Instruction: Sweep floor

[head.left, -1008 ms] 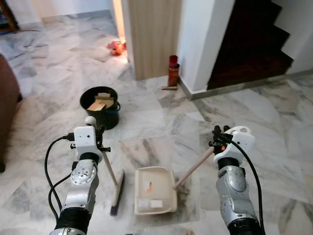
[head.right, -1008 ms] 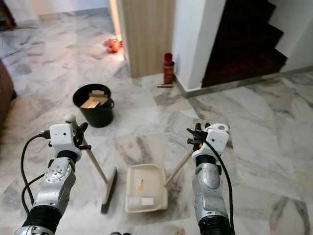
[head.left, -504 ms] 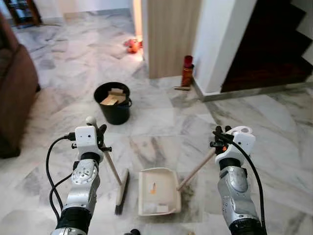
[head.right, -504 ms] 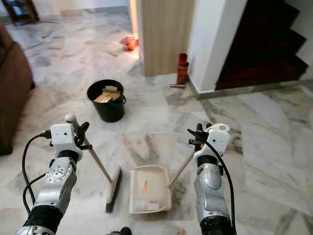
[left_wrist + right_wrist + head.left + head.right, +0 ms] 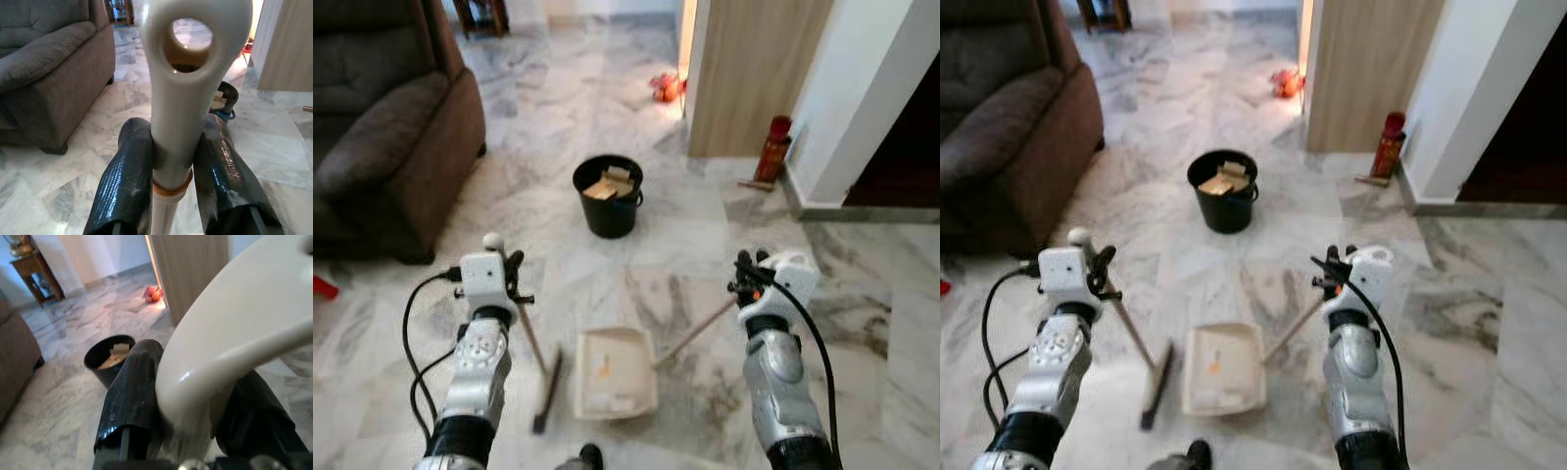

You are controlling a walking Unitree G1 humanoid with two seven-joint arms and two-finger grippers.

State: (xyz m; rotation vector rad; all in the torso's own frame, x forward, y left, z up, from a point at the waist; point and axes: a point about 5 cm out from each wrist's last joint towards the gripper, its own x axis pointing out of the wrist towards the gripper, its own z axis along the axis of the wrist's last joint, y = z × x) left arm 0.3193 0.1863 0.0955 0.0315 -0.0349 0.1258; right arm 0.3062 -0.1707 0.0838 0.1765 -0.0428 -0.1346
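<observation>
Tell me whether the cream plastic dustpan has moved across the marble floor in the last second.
Cannot tell. The camera swung, shifting the whole view. The cream plastic dustpan lies the same way beside the broom head, below the black bucket.

Glossy veined marble floor (image 5: pixel 636 274), smooth cream plastic dustpan (image 5: pixel 616 373), matt grey fabric sofa (image 5: pixel 382 127).

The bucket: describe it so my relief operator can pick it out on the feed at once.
Start at the brown sofa on the left and the wooden panel ahead; the black bucket stands on the marble floor between them, beyond the cream dustpan. It is the one round, dark container, with pale scraps inside.
</observation>
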